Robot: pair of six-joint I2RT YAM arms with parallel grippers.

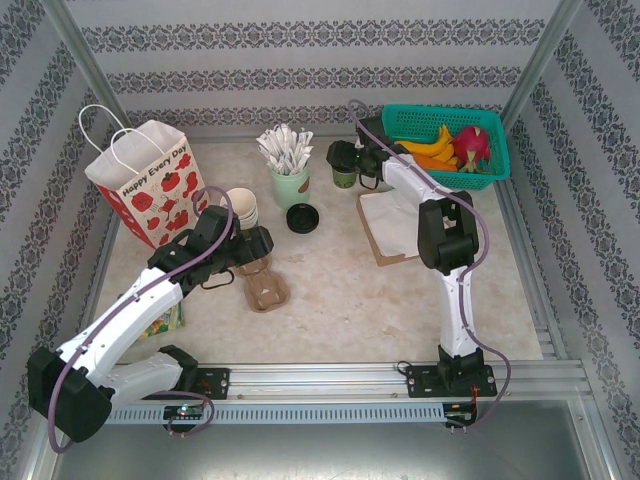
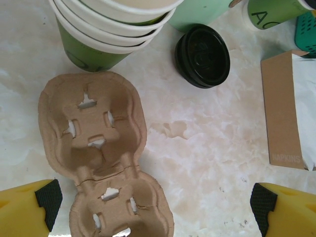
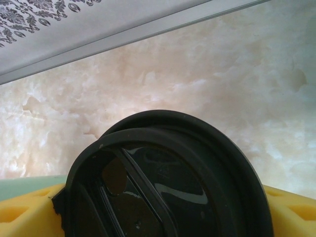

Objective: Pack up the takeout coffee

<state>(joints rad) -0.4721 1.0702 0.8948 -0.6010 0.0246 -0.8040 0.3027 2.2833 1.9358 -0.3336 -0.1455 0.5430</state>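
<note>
Black-lidded, the takeout coffee (image 1: pixel 345 180) stands at twelve o'clock on the worktop (image 1: pixel 340 300), framed by the right hand (image 3: pixel 160 217). Clamped or loose, we can't tell. The left hand (image 2: pixel 155 202) gapes empty, farther off at its eight o'clock.

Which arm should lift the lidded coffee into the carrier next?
Right. The right gripper is at the coffee cup beside the basket, the black lid between its fingers. The left gripper hangs open over the cardboard carrier, away from the cup.

I see the bag (image 1: pixel 150 185) far left, stacked cups (image 1: pixel 241 207) beside it, carrier (image 1: pixel 265 287) before them, coffee cup (image 1: pixel 345 180) left of the basket (image 1: pixel 402 124).
</note>
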